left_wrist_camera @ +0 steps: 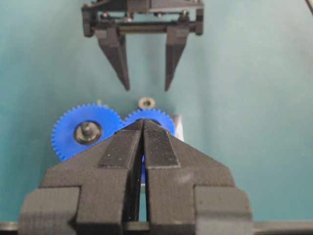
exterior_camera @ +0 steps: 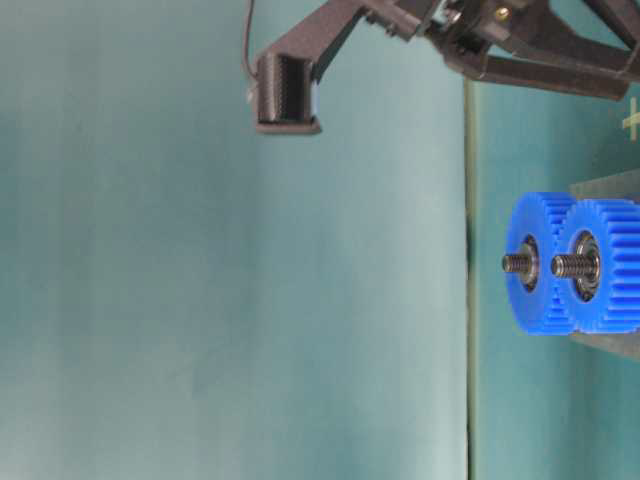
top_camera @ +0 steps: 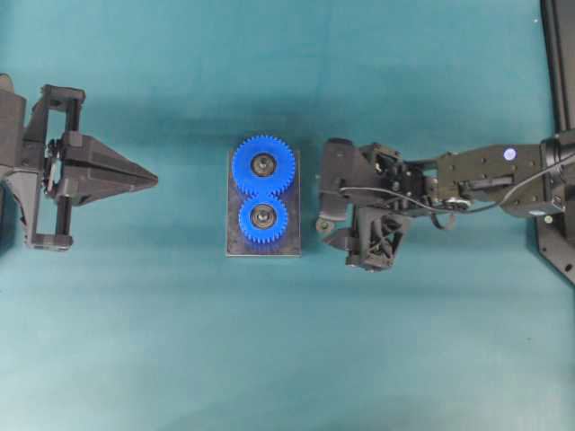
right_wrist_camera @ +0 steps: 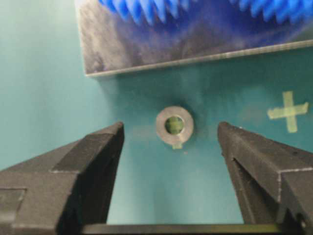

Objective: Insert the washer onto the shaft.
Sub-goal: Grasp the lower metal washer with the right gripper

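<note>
- Tabletop [top_camera: 135, 359]: a plain teal surface that fills the overhead view; a dark frame runs along its right edge.
- Plate [top_camera: 235, 242]: a grey metal base at mid-table, carrying two meshed blue gears [top_camera: 264, 164].
- Shafts [exterior_camera: 515, 263]: one threaded stub stands out of the hub of each gear; both show bare at table level.
- Washer [right_wrist_camera: 174, 126]: a small grey ring lying flat on the tabletop, just beside the plate edge that faces the right arm and apart from it. A green tape mark shows through its bore.
- Tape cross [right_wrist_camera: 288, 111]: a green mark on the tabletop, near the washer.
- Right gripper [right_wrist_camera: 171, 139]: fingers spread wide, one on each side of the washer, touching neither it nor the plate; nothing is held.
- Left gripper [top_camera: 154, 180]: fingers pressed together to a point with nothing between them, aimed at the gears from the left side, well apart from the plate.
</note>
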